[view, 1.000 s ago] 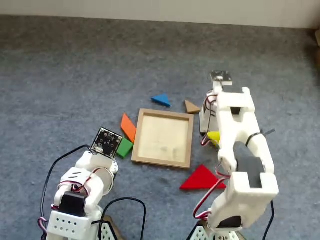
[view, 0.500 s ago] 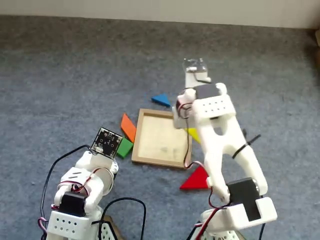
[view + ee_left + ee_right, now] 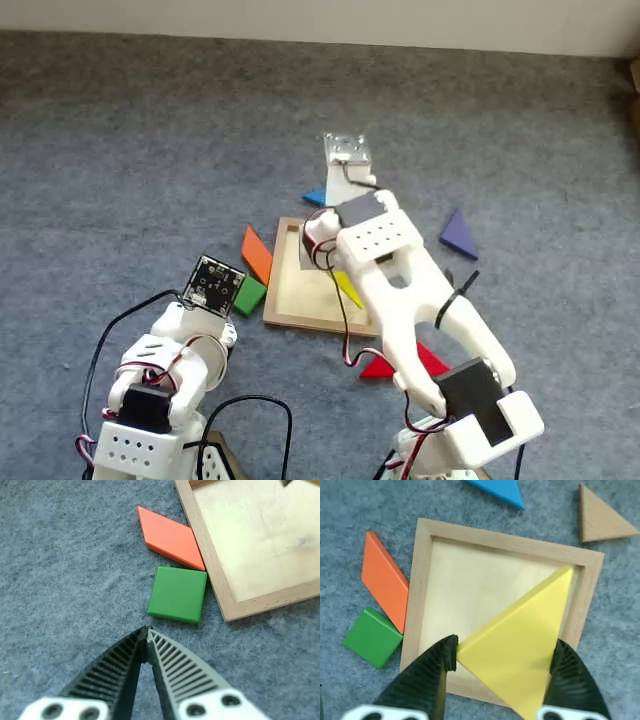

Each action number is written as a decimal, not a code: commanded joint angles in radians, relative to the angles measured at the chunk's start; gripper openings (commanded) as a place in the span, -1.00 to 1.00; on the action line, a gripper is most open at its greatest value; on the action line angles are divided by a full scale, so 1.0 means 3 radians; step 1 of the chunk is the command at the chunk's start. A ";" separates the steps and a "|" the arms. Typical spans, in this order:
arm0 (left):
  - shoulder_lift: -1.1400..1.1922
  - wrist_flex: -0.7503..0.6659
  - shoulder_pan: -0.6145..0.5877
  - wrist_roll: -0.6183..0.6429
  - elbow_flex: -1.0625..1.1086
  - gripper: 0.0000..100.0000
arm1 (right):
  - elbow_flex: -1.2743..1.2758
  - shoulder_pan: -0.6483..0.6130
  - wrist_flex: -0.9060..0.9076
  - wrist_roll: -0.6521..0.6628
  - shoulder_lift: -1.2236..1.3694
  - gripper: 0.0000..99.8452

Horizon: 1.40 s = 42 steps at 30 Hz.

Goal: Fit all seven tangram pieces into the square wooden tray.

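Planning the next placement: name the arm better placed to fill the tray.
Right: the right gripper holds the yellow triangle above the tray; the left gripper sits shut, empty, near the green square.

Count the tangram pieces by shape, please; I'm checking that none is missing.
Triangles: 5 (yellow, blue, tan, red, purple)
Green square: 1
Orange parallelogram: 1
Total: 7

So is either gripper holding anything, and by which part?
The right gripper holds the yellow triangle, one finger at a corner, the other against the opposite edge. The left gripper is shut on nothing.
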 commanded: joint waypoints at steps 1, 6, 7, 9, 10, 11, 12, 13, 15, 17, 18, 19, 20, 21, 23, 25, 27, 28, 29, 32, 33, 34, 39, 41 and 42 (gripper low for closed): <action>-0.0054 0.0010 -0.0008 0.0015 0.0064 -0.98 | 0.0054 -0.0033 -0.0207 -0.0041 -0.0182 -0.67; -0.0054 0.0010 -0.0008 0.0015 0.0064 -0.98 | 0.0090 -0.0003 -0.0233 -0.0041 -0.0120 -0.67; -0.0054 0.0010 -0.0008 0.0015 0.0064 -0.98 | 0.0074 0.0003 -0.0233 -0.0041 -0.0059 -0.67; -0.0054 0.0010 -0.0008 0.0015 0.0064 -0.98 | 0.0069 0.0003 -0.0233 -0.0041 0.0120 -0.67; -0.0054 0.0010 -0.0008 0.0015 0.0064 -0.98 | 0.0064 0.0003 -0.0228 -0.0041 0.0217 -0.67; -0.0054 0.0010 -0.0008 0.0015 0.0064 -0.98 | 0.0064 0.0008 -0.0217 -0.0036 0.0299 -0.67; -0.0054 0.0010 -0.0008 0.0015 0.0064 -0.98 | 0.0064 0.0033 -0.0207 -0.0026 0.0355 -0.67; -0.0054 0.0010 -0.0008 0.0015 0.0064 -0.98 | 0.0059 0.0064 -0.0207 -0.0020 0.0376 -0.67; -0.0054 0.0010 -0.0008 0.0015 0.0064 -0.98 | 0.0059 0.0115 -0.0207 -0.0015 0.0376 -0.67; -0.0054 0.0010 -0.0008 0.0015 0.0064 -0.98 | 0.0059 0.0176 -0.0202 -0.0015 0.0381 -0.67; -0.0054 0.0010 -0.0008 0.0015 0.0064 -0.98 | 0.0064 0.0192 -0.0202 -0.0010 0.0381 -0.67; -0.0054 0.0010 -0.0008 0.0015 0.0064 -0.98 | 0.0069 0.0197 -0.0202 -0.0010 0.0386 -0.66; -0.0054 0.0010 -0.0008 0.0015 0.0064 -0.98 | 0.0074 0.0202 -0.0202 -0.0010 0.0391 -0.63; -0.0054 0.0010 -0.0008 0.0015 0.0064 -0.98 | 0.0079 0.0202 -0.0202 -0.0010 0.0391 -0.59; -0.0054 0.0010 -0.0008 0.0015 0.0064 -0.98 | 0.0079 0.0202 -0.0202 -0.0010 0.0391 -0.47; -0.0054 0.0010 -0.0008 0.0015 0.0064 -0.98 | 0.0079 0.0202 -0.0202 -0.0015 0.0391 -0.37; -0.0054 0.0010 -0.0008 0.0015 0.0064 -0.98 | 0.0074 0.0202 -0.0202 -0.0015 0.0391 -0.34; -0.0054 0.0010 -0.0008 0.0015 0.0064 -0.98 | 0.0069 0.0202 -0.0202 -0.0015 0.0391 -0.34; -0.0054 0.0010 -0.0008 0.0015 0.0064 -0.98 | 0.0064 0.0197 -0.0202 -0.0015 0.0391 -0.34; -0.0054 0.0010 -0.0008 0.0015 0.0064 -0.98 | 0.0064 0.0192 -0.0202 -0.0010 0.0381 -0.34; -0.0054 0.0010 -0.0008 0.0015 0.0064 -0.98 | 0.0064 0.0192 -0.0202 -0.0010 0.0381 -0.34; -0.0054 0.0010 -0.0008 0.0015 0.0064 -0.98 | 0.0064 0.0192 -0.0202 -0.0010 0.0376 -0.34; -0.0054 0.0010 -0.0008 0.0015 0.0064 -0.98 | -0.0038 0.0136 -0.0018 0.0051 0.0371 -0.34; -0.0054 0.0010 -0.0008 0.0015 0.0064 -0.98 | -0.0233 0.0125 0.0294 0.0292 0.0371 -0.35; -0.0054 0.0010 -0.0008 0.0015 0.0064 -0.98 | -0.0345 0.0125 0.0442 0.0373 0.0371 -0.37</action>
